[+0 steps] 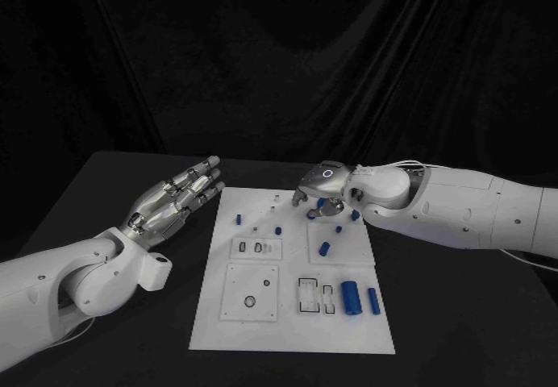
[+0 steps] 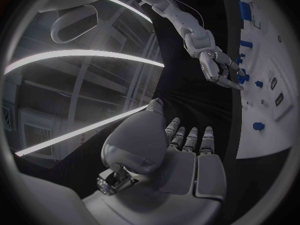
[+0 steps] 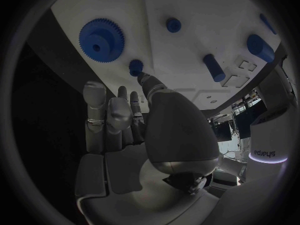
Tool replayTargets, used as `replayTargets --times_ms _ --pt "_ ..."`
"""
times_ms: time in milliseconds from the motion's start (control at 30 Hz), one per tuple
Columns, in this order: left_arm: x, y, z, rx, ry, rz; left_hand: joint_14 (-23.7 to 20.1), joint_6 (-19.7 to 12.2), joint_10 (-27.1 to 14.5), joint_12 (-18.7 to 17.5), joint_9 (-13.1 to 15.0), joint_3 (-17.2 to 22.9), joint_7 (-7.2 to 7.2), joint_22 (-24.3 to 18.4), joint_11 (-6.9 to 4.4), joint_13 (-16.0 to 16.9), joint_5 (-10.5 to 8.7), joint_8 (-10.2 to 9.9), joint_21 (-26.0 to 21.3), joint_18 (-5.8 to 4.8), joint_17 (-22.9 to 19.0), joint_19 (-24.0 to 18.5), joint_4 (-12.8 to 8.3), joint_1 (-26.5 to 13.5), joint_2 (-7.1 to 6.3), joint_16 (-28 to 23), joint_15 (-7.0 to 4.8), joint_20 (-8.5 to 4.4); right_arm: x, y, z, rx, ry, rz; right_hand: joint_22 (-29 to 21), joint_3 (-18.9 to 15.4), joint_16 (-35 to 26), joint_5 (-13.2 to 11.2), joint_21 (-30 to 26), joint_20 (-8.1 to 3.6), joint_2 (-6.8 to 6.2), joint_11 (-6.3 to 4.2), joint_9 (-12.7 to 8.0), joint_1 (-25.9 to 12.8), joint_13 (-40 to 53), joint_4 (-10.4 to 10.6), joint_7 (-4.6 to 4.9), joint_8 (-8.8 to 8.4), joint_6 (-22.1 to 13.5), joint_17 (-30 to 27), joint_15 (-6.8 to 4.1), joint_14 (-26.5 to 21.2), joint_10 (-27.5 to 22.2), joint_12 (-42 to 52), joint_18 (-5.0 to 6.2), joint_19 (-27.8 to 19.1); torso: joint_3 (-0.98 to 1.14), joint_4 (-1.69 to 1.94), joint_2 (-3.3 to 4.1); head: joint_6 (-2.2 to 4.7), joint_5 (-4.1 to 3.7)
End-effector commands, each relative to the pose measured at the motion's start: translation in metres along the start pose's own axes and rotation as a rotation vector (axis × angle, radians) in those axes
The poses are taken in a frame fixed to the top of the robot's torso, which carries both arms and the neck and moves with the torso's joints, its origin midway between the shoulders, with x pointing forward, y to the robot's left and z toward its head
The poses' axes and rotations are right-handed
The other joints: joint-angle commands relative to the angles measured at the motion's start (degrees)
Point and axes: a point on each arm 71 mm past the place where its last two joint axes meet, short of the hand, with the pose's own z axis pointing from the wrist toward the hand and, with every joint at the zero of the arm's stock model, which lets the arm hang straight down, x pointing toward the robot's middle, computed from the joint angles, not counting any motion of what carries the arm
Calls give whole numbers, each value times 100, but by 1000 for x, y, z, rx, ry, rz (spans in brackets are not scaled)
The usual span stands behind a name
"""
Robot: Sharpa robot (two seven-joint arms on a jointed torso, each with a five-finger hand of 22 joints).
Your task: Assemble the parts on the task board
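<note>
Two blue cylinders (image 1: 360,299) are seen near on the task board (image 1: 293,322), while far off a small blue gear (image 3: 135,66) is hovered over by the right hand (image 1: 322,197) fingers (image 3: 147,82), not yet gripped, and the left hand (image 1: 174,200) is held flat, fingers apart, left of the board.

A robotics lab or test cell is showing here. Black curtains (image 1: 279,72) are hanging behind the right hand (image 1: 323,193), and a black table (image 1: 105,201) is lying under both hands, carrying a white task board (image 1: 291,330) below the right hand. Beyond the left hand (image 2: 187,150), long ceiling light strips (image 2: 81,57) are glowing over glazed partitions (image 2: 94,90).
</note>
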Motion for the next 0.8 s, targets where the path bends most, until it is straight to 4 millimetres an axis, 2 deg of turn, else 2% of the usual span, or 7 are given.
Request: replayTargets --times_ms 33,233,333,600,800 --pt "1 -11 1 144 17 -11 -2 28 -20 -81 81 364 17 -61 62 -65 97 95 -75 -110 -41 74 25 72 -2 -59 4 16 2 -3 -1 30 5 9 66 161 59 115 111 28 -60 9 108 -148 148 -1 -1 -38 -12 -15 33 -22 -143 174 -233 -111 -7 -15 -26 -47 44" --pt "1 -10 1 139 22 -14 -2 6 -20 -81 77 371 19 -61 69 -65 98 88 -75 -108 -41 74 22 77 -1 -59 24 32 4 -4 -3 33 6 13 121 200 68 272 114 39 -67 17 220 -224 362 -18 26 -7 74 3 41 -29 -275 352 -227 -146 -27 -17 -66 -112 87" --pt "1 -9 2 135 24 -16 -2 -5 -20 -81 76 376 21 -61 74 -65 98 85 -75 -107 -41 74 21 80 0 -59 39 47 6 -4 -4 33 4 15 152 218 75 352 119 42 -70 22 284 -281 471 -16 48 6 111 12 43 -26 -316 448 -227 -150 -28 -10 -69 -122 97" --pt "0 -8 3 125 30 -20 -2 -30 -20 -81 73 391 22 -61 79 -65 97 80 -75 -104 -41 74 18 88 4 -59 82 92 11 -3 -6 36 8 33 241 408 65 776 119 46 -84 34 549 -350 874 -99 81 36 183 2 46 -33 -419 797 -226 -166 -27 6 -88 -166 108" --pt "0 -7 3 119 34 -23 -2 -31 -20 -81 73 399 25 -61 82 -65 99 80 -75 -102 -41 74 15 92 6 -59 100 113 15 -5 -6 43 22 47 229 461 28 789 89 50 -75 42 608 -360 939 -117 109 41 189 -45 55 -59 -452 843 -220 -195 -26 -2 -102 -176 104"
